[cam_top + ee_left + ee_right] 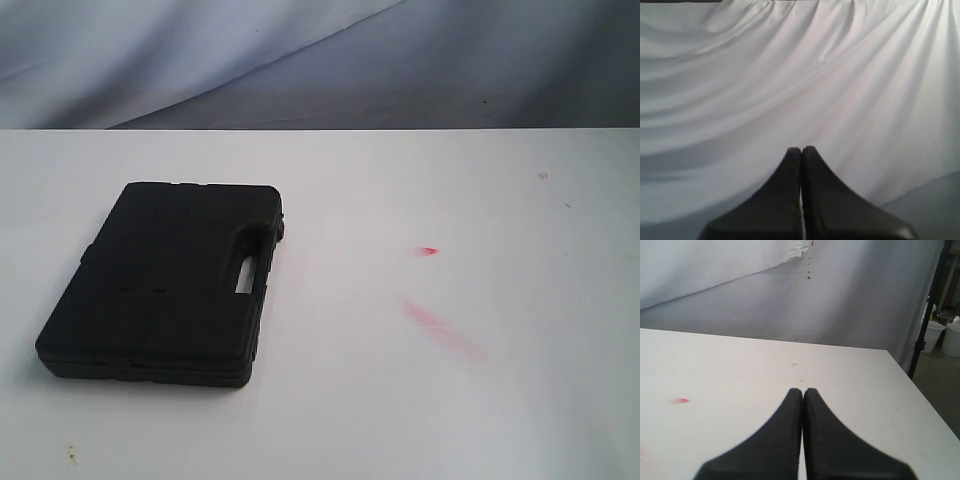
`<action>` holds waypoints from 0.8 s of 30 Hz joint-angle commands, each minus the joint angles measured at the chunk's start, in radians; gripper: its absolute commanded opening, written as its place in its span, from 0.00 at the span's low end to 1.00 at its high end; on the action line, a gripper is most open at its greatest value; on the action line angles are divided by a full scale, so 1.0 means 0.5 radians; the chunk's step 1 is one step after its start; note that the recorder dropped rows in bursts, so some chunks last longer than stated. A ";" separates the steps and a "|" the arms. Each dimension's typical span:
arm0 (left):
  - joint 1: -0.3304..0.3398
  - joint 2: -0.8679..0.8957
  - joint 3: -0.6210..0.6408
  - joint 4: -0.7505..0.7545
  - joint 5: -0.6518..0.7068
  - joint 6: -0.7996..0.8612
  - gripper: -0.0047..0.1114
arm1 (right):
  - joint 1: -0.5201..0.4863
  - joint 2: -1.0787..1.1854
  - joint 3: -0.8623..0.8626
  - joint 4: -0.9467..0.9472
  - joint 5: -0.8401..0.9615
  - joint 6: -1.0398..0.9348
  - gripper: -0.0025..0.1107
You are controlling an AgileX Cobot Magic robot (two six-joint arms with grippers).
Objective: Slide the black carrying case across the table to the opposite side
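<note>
Left claw (801, 150): two black tapered fingers (775, 200) pressed tip to tip, no gap, nothing between them. It is up in the air, facing a white draped cloth backdrop (790, 75) with long folds. A flatter grey patch sits in one corner of that view; can't tell what it is.

Right claw (803, 391): same state, black fingers (835, 440) flush against each other, gripping nothing. It hangs over the large plain white flat tabletop (740, 370), pointing along it toward an edge. A small red smear (680, 400) lies on the tabletop off to one side, well apart from the claw. Past that edge is more grey-white cloth. Beside the tabletop's corner stand a thin black upright pole (929, 315) and white bucket-like containers (942, 332), too small to make out further.

Exterior view: the black moulded-plastic rectangular carrying case (165, 285) lies flat and closed on the tabletop's left half, about midway between near and far edges, slightly skewed. Its handle cut-out (245, 275) is on the edge facing the tabletop's middle. To its right, well apart from it, are a short red mark (427, 250) and a longer faint red streak (440, 325). A tiny speck (543, 176) sits near the far right.
</note>
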 commanded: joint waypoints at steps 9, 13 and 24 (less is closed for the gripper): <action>0.003 0.868 -0.617 -0.306 1.039 0.313 0.04 | -0.013 -0.014 0.008 -0.024 -0.001 -0.012 0.02; 0.003 1.254 -0.825 -0.298 1.399 0.128 0.04 | -0.013 -0.014 0.008 -0.024 -0.001 -0.012 0.02; 0.003 1.980 -1.001 -0.527 1.598 0.012 0.04 | -0.013 -0.014 0.008 -0.024 -0.001 -0.012 0.02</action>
